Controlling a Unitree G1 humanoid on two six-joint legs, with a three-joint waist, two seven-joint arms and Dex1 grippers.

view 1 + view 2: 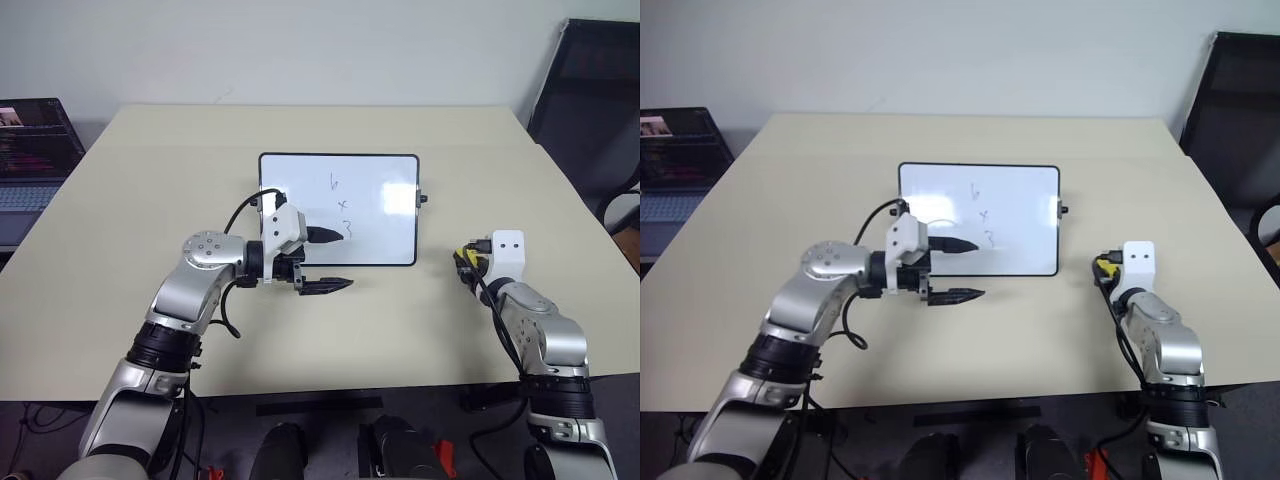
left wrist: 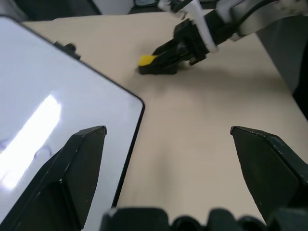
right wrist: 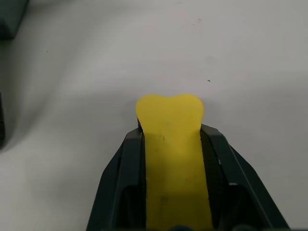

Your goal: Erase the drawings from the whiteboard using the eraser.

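- I have the right gripper (image 3: 171, 139) clenched on the eraser (image 3: 169, 144); its two black fingers squeeze the yellow block from both sides, and the tip of the block bulges out past them.
- That eraser is low over the table (image 1: 400, 330), off the right side of the whiteboard (image 1: 380, 215), clearly apart from the board's frame. From the left wrist camera I see it sitting at or just above the tabletop; I can't tell whether it has lifted clear yet.
- My left gripper (image 1: 330, 260) is released, jaws spread wide: one finger lies over the board's near edge, close to the lowest mark, and the other sits over the table just in front of the board. It grasps nothing.
- The whiteboard lies flat near the middle of the table, a long side toward me.
- The drawings (image 1: 342, 205) are all there, a short column of three faint marks at the board's centre. Nothing has been wiped.
- My read: picking up the eraser is done or nearly so. Left to do: carry it over the board's right edge, press it down and rub through all three marks.
- The left gripper looks placed to steady the board's near edge while I wipe.
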